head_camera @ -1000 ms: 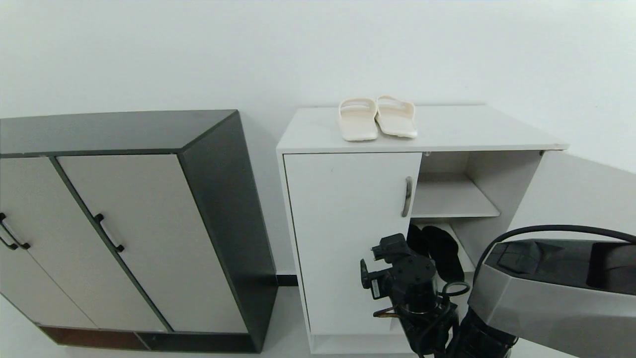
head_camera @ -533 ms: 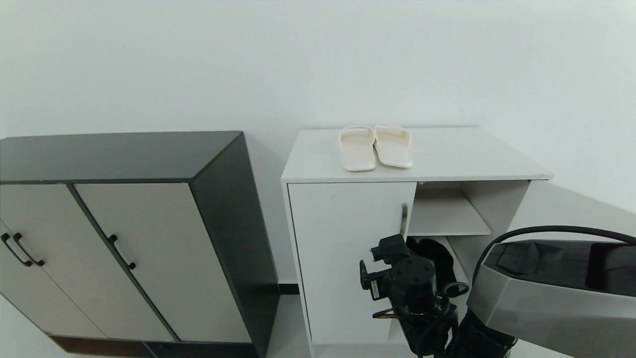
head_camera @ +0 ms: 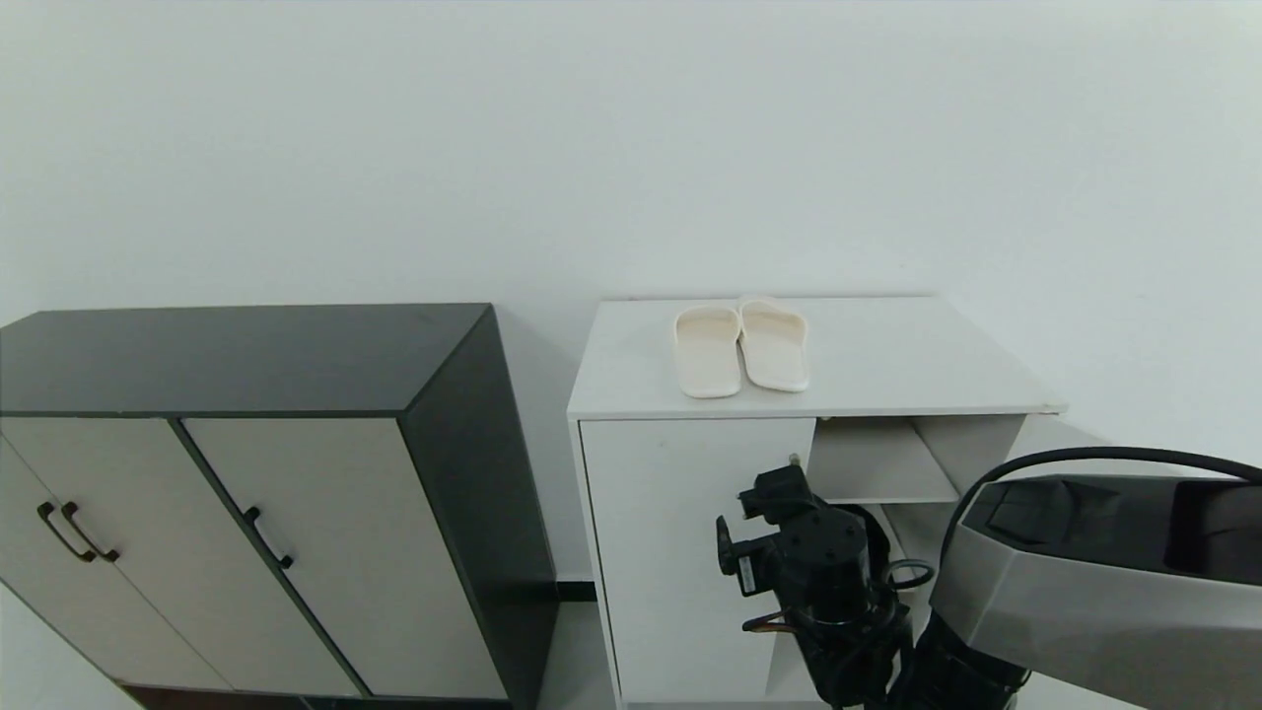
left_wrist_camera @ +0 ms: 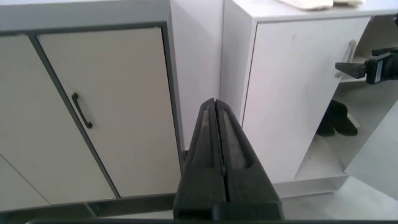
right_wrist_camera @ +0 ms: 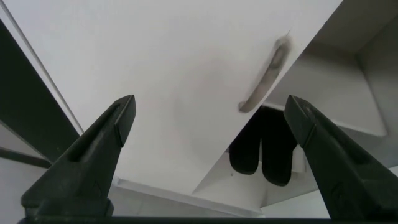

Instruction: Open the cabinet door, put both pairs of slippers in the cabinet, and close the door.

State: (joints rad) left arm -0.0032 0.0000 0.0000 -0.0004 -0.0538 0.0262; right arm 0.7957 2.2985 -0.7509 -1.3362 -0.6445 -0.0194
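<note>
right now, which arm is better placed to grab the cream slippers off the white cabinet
Right, probably. The right gripper is open and directly in front of the white cabinet, near its door handle, below the cream slippers. The left gripper is shut and stands farther back.

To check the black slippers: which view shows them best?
The right wrist view: the black slippers lie large under the shelf. The left wrist view shows them small; in the head view the right arm covers them mostly.

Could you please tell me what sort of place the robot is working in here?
Probably an entryway, or a mock-up of one: a white shoe cabinet holds black slippers, cream slippers lie on top, and a dark three-door cabinet stands beside it.
</note>
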